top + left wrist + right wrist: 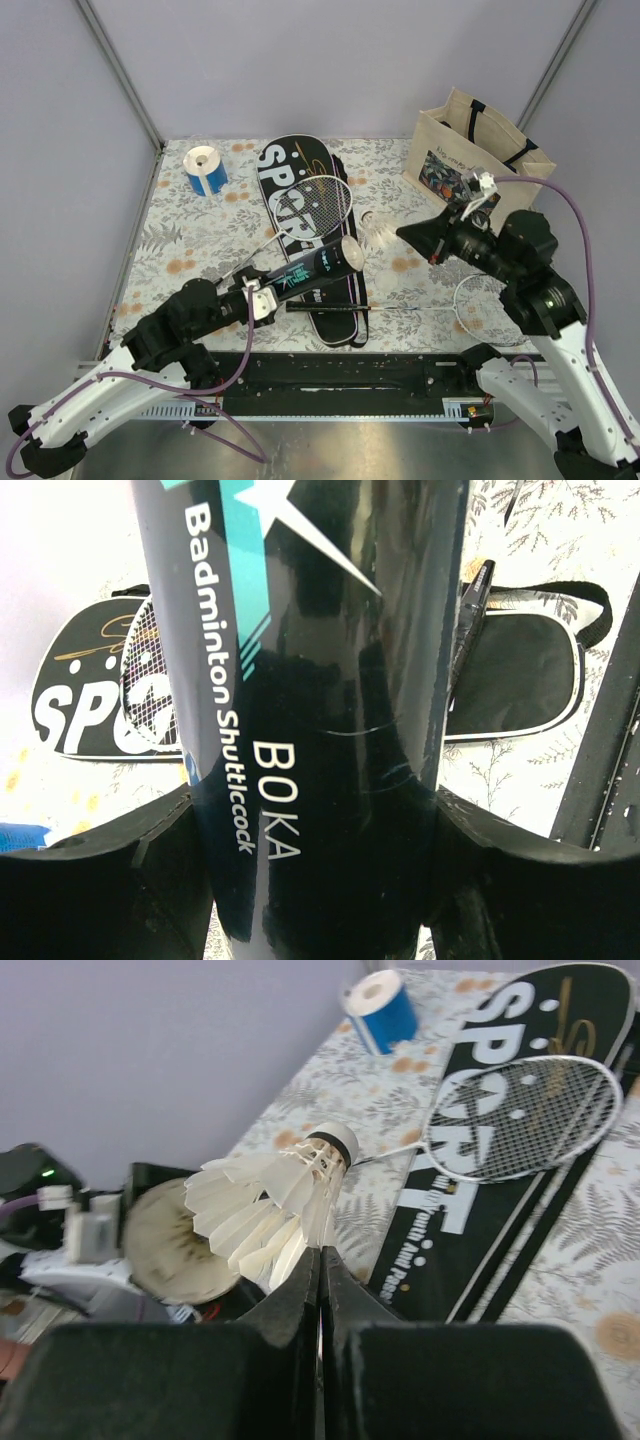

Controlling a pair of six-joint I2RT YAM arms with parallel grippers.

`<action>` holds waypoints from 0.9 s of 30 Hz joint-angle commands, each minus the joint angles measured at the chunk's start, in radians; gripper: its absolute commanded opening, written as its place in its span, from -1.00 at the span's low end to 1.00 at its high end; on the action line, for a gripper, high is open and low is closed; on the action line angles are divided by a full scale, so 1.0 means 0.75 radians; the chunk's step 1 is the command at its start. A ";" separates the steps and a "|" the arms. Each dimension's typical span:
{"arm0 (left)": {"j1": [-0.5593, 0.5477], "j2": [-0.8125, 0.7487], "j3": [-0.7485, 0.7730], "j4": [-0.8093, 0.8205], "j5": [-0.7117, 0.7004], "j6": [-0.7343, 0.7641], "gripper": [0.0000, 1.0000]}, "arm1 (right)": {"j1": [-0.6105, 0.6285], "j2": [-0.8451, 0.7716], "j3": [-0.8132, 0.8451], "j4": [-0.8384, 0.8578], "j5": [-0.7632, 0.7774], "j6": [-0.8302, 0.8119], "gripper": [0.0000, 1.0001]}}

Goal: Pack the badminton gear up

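As it stands: packing is under way but far from done, and both arms are busy with one shuttlecock.
Left gripper: clamped around the black tube, fingers spread wide by its body, holding it raised over the near half of the SPORT case with its pale end aimed off the case's right edge.
Right gripper: jaws pressed together on the feather skirt of a white shuttlecock, which hangs in the air just right of the case.
Shuttlecock versus tube: close to the tube's pale end but not inside it, so I judge this one not yet loaded.
Tube contents: cannot tell from here.
First racket: head resting on top of the case's middle, handle off its left edge; on the case, not in it.
Second racket: grip lying across the case's near end, shaft running right, head well right of the case.
Case: flat on the table; whether its zip is open is not visible.
Bystanders: tape roll left of the case, tote bag far right of it.
Left to do, by my reading: seat the shuttlecock, then stow both rackets and the tube.
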 commanded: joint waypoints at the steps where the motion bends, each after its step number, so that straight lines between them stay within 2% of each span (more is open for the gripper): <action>1: -0.002 -0.019 0.038 0.108 0.041 0.068 -1.00 | 0.003 -0.129 0.000 0.015 -0.205 0.126 -1.00; 11: 0.000 -0.015 0.049 0.136 0.136 0.131 -1.00 | 0.003 -0.256 -0.068 0.039 -0.497 0.283 -1.00; 19: -0.002 -0.031 0.045 0.143 0.226 0.209 -1.00 | 0.003 -0.242 -0.078 -0.026 -0.600 0.277 -1.00; 27: -0.002 0.024 0.096 0.104 0.250 0.342 -1.00 | 0.003 -0.176 -0.088 -0.059 -0.594 0.277 -1.00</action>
